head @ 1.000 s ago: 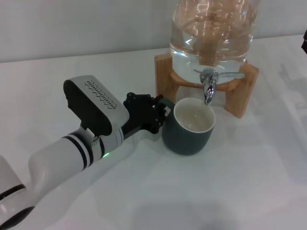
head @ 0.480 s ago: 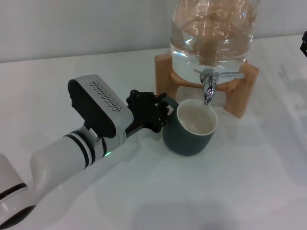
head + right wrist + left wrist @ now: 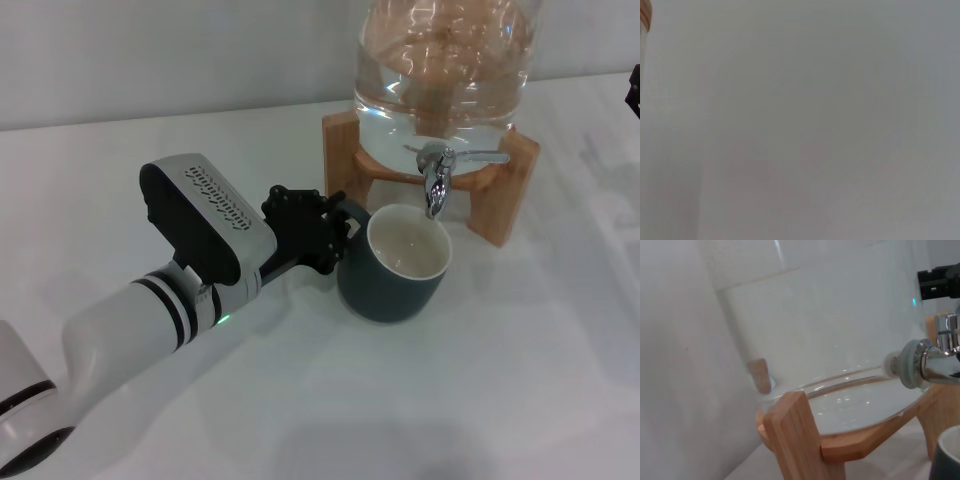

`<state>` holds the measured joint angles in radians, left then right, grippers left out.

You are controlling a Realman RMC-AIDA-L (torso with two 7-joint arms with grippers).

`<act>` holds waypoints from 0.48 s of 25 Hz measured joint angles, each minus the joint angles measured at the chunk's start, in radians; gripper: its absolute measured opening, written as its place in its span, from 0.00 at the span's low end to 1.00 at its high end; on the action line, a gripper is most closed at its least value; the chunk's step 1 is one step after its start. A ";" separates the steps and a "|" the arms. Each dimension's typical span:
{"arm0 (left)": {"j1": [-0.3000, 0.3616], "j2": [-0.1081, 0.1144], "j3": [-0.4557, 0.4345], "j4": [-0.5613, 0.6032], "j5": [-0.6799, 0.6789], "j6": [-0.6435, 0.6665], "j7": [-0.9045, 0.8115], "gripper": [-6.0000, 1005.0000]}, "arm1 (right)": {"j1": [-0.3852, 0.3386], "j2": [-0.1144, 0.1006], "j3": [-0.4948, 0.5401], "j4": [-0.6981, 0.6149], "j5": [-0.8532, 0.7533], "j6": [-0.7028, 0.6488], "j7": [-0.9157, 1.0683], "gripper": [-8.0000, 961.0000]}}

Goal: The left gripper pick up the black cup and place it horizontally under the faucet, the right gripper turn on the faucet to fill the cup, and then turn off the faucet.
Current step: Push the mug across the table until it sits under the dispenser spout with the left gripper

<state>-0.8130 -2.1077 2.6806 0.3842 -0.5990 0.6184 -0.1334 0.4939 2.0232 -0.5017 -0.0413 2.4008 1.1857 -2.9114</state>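
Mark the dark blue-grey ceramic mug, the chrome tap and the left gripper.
dark blue-grey ceramic mug (image 3: 385, 292): head view, outer wall.
chrome tap (image 3: 436, 186): head view, spout.
left gripper (image 3: 332, 238): head view, fingertips at the mug's handle.

Clear glass dispenser (image 3: 440, 70) sits on a wooden stand (image 3: 505, 190), holding water well up its belly, with the pale brown stand showing blurred through it. Stand is light wood, blocky legs splayed at the front corners, ring-shaped cradle under the glass; in the left wrist view one leg (image 3: 800, 440) sits close up with the glass wall (image 3: 825, 325) above it. All on a white tabletop (image 3: 500, 380). Plain pale wall (image 3: 180, 50) behind.
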 joint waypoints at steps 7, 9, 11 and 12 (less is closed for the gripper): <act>-0.005 0.000 0.002 -0.001 -0.002 -0.020 -0.003 0.13 | 0.000 0.000 0.000 0.000 -0.001 0.000 0.000 0.86; -0.008 0.000 0.002 0.001 -0.003 -0.035 -0.006 0.13 | 0.000 0.000 0.000 0.000 -0.002 0.000 0.000 0.86; -0.009 0.000 0.002 0.004 -0.004 -0.041 -0.008 0.14 | 0.001 0.000 0.000 0.000 -0.002 0.000 0.000 0.86; -0.009 0.000 0.002 0.005 -0.004 -0.041 -0.008 0.14 | 0.001 0.000 0.000 0.000 -0.002 0.000 0.000 0.86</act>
<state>-0.8220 -2.1077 2.6831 0.3892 -0.6025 0.5771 -0.1410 0.4951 2.0232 -0.5016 -0.0413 2.3989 1.1857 -2.9114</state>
